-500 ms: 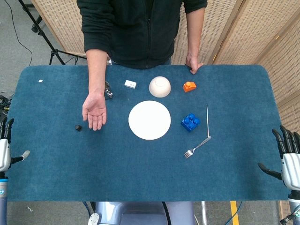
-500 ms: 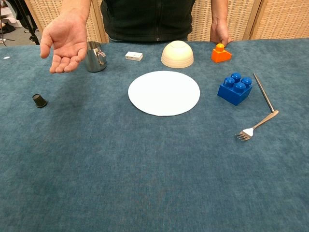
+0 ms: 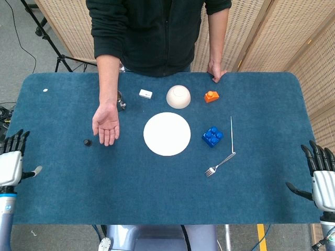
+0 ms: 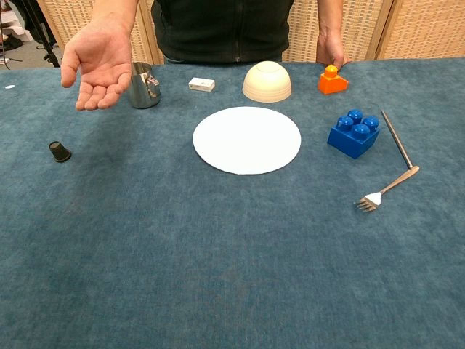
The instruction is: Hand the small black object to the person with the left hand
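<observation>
- Starting at the far left edge of the head view: left hand [image 3: 10, 166] sits over the table's left edge, fingers spread apart and pointing up, thumb out to the side, holding nothing. It is out of the chest view.
- Table [image 3: 63, 198] is covered in blue cloth; a small white speck [image 3: 45, 90] lies near its far left corner.
- Small black object [image 3: 88, 141] rests on the cloth, well apart from the left hand and just beside the person's open hand (chest view shows it as a short tapered piece [image 4: 59, 151], tilted slightly).
- Person's right hand [image 3: 105, 124] is held palm up above the table with fingers loosely extended; chest view confirms it is raised clear of the cloth [image 4: 98, 62].
- Metal cup [image 4: 144, 85] stands upright behind that hand, toward the person.
- Small white block [image 3: 145, 94] lies flat near the far edge.
- White plate [image 3: 167, 134] lies flat at the table's centre, with an upturned cream bowl [image 3: 178, 97] behind it, apart from it.
- Orange block [image 3: 211, 96] sits to the right of the bowl; the person's other hand [image 3: 215, 73] rests on the far table edge just behind it.
- Blue brick [image 3: 212, 136] sits right of the plate, near but not touching.
- Fork [image 3: 228, 146] lies in front of the brick, tines toward the robot.
- Right hand [image 3: 320, 175] is at the far right edge, fingers spread and upright, thumb out, empty.
</observation>
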`<state>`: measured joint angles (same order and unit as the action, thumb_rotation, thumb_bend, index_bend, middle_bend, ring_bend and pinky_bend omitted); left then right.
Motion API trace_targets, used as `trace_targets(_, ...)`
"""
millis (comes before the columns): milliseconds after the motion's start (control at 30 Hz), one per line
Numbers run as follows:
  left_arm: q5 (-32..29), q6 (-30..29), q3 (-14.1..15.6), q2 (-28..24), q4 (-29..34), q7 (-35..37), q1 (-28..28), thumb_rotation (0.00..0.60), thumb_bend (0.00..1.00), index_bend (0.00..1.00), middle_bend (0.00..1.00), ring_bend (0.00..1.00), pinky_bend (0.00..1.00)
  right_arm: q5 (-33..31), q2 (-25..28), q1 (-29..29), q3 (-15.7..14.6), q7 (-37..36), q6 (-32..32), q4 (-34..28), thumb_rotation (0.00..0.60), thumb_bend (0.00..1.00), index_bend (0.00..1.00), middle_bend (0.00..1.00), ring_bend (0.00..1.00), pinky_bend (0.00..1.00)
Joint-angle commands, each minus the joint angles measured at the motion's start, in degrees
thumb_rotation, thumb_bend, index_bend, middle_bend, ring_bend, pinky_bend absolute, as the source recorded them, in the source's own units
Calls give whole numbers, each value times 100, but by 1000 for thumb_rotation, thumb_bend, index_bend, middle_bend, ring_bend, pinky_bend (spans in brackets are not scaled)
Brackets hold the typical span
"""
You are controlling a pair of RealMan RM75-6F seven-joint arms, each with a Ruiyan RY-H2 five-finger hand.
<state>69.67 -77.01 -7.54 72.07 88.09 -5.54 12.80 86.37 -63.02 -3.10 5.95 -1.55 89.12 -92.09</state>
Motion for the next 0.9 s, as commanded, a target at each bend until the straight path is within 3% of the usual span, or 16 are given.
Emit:
trace_targets(33, -456, 1146, -308, 416, -509, -166, 780, 600, 310, 158, 0, 0, 0, -37, -18, -22, 3, 30, -46, 8, 600, 0, 0, 0, 0, 0)
trace_targets(267, -1372, 1843, -560, 1039, -1073, -1162, 1457, 600, 375, 209, 0, 0, 0, -178, -36, -56, 44, 20, -155, 61, 600, 0, 0, 0, 0, 0)
trace_targets(467, -1623, 2179, -609, 1288, -1317, -1172, 1698, 600, 394, 294, 0, 0, 0, -246, -42, -79, 62, 4, -222, 94, 600, 0, 0, 0, 0, 0)
trace_targets(900, -1850, 2451, -596, 1646, -1649, -1180, 1976, 600, 392, 352, 0, 0, 0, -280, -39, -94, 63, -26, -272, 108, 600, 0, 0, 0, 0, 0)
